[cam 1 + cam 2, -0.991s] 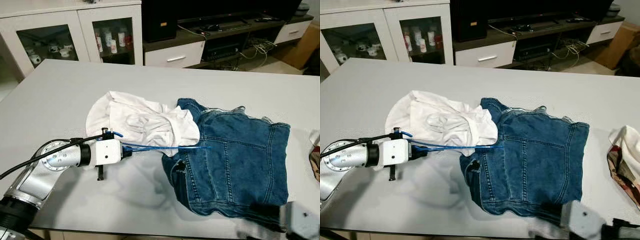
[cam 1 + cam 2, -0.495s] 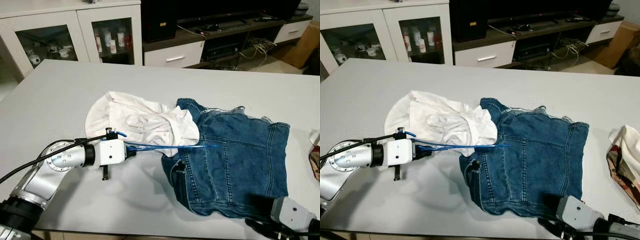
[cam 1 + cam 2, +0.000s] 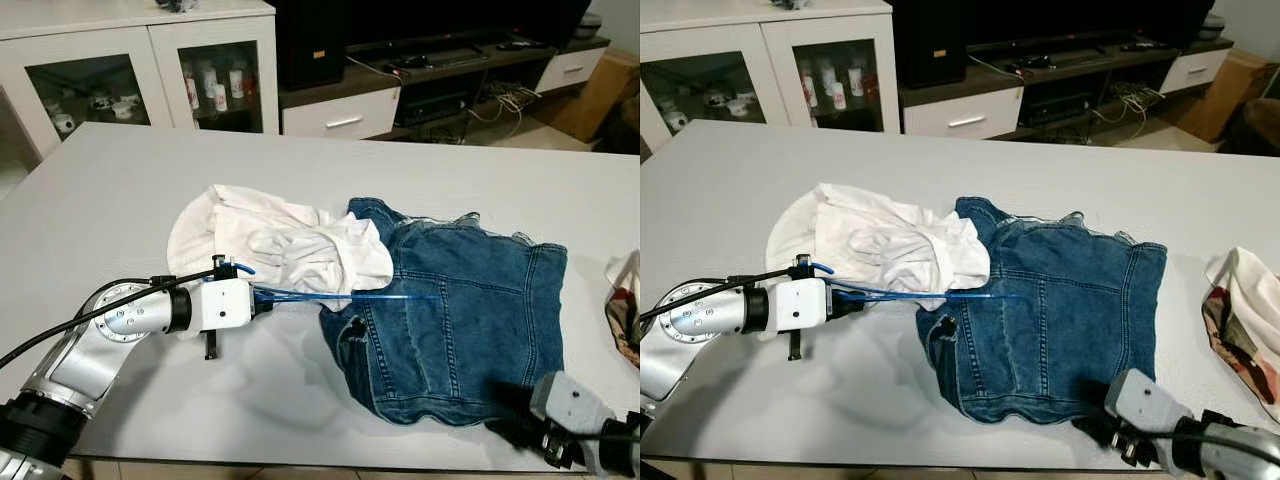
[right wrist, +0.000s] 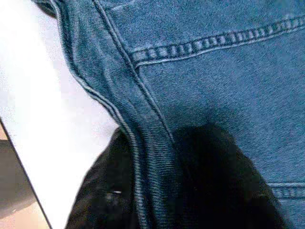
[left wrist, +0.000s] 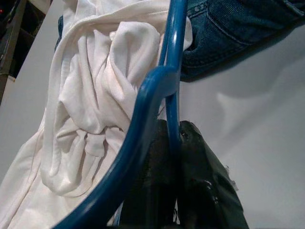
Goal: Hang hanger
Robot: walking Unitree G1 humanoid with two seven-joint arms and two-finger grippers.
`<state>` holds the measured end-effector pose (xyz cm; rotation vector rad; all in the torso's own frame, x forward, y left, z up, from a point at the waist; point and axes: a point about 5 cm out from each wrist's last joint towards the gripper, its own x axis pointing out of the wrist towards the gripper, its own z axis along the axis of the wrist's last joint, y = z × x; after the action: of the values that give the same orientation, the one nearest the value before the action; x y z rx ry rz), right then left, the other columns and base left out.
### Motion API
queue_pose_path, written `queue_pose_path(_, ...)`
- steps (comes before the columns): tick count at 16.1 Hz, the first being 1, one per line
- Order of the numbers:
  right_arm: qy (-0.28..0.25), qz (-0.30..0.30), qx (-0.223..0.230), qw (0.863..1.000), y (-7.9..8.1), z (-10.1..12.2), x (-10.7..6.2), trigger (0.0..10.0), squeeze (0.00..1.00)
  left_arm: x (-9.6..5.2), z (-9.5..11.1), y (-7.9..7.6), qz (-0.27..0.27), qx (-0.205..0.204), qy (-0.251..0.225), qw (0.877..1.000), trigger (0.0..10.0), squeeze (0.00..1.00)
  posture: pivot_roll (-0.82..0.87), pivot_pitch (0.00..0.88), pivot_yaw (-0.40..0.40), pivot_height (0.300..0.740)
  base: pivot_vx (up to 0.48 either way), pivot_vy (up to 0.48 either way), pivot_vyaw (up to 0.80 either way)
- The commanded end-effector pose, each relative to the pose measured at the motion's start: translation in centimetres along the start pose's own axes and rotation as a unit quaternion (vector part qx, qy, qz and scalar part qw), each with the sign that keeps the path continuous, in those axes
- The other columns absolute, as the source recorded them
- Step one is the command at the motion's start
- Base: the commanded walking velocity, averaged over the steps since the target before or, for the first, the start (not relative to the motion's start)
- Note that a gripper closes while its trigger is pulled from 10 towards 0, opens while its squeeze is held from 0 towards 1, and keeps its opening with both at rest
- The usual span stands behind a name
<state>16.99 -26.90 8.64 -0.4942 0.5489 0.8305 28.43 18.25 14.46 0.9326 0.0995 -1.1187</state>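
While we hold: left gripper (image 3: 262, 298) fingers clenched on thin blue plastic hanger (image 3: 345, 294).
Right gripper (image 4: 157, 200): fingers open around denim jacket (image 3: 470, 320) hem, desk's (image 3: 120, 190) near edge.

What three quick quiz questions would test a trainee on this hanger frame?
1. True or false: the left gripper is shut on the blue hanger.
2. The right gripper is open around: A) white shirt B) denim jacket hem C) nothing.
3. Fill in: the hanger's far end reaches over the ____.

Key:
1. True.
2. B: its fingers sit either side of the denim jacket hem.
3. Denim jacket, past the white shirt, all lying on the table.
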Motion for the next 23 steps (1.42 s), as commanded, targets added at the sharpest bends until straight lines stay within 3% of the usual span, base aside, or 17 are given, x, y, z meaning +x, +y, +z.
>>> queue_pose_path(1,0.039,0.004,0.022,0.999,-0.4,-1.3,-0.4,0.0,0.0,0.2,0.0,-0.4,-0.008,0.0,0.004,1.0,10.0,0.0,-0.04,0.038,-0.032,0.74,0.0,0.0,0.0)
queue_pose_path(4,0.041,0.0,0.027,0.999,-0.7,-1.3,-0.3,0.0,0.0,0.1,-0.1,-0.5,-0.006,0.0,0.005,1.0,10.0,0.0,-0.04,0.038,-0.033,0.74,0.0,0.0,0.0)
queue_pose_path(7,-0.056,0.012,0.08,0.995,-1.6,1.5,-0.3,0.0,0.0,0.0,0.0,-0.5,-0.005,0.002,0.006,1.0,10.0,0.0,-0.04,0.042,-0.029,0.74,0.0,0.0,0.0)
queue_pose_path(8,-0.111,0.025,0.097,0.989,-2.4,3.3,-0.6,0.0,0.0,0.0,0.0,-0.6,-0.009,0.007,0.003,1.0,10.0,0.0,-0.04,0.043,-0.029,0.74,0.0,0.0,0.0)
queue_pose_path(11,-0.176,0.013,0.139,0.974,-4.7,5.1,-1.0,0.0,0.0,-0.3,-0.2,-0.8,-0.005,0.014,0.004,1.0,10.0,0.0,-0.03,0.044,-0.032,0.74,0.0,0.0,0.0)
queue_pose_path(13,-0.188,0.018,0.157,0.969,-5.2,5.2,-1.0,0.0,0.0,-0.8,-0.5,-0.5,0.008,0.016,0.007,1.0,10.0,0.0,-0.02,0.044,-0.037,0.74,0.0,0.0,0.0)
queue_pose_path(14,-0.188,0.02,0.169,0.967,-5.8,5.1,-0.3,0.0,0.0,-2.1,0.0,0.0,0.031,0.019,-0.012,0.999,10.0,0.0,-0.02,0.044,-0.043,0.74,0.0,0.0,0.0)
queue_pose_path(17,-0.176,0.016,0.168,0.97,-6.4,5.3,0.9,0.0,0.0,-3.2,0.7,0.1,0.031,0.037,-0.021,0.999,10.0,0.0,0.0,0.045,-0.051,0.74,0.0,0.0,0.0)
queue_pose_path(19,-0.187,-0.012,0.152,0.97,-7.7,7.1,2.5,0.0,0.0,-3.7,1.3,-1.3,-0.007,0.052,-0.023,0.998,10.0,0.0,0.02,0.048,-0.06,0.74,0.0,0.0,0.0)
queue_pose_path(23,-0.198,-0.06,0.151,0.967,-10.2,9.5,3.7,0.0,0.0,-3.9,1.6,-2.4,-0.029,0.061,-0.013,0.998,10.0,0.0,0.04,0.048,-0.073,0.74,0.0,0.0,0.0)
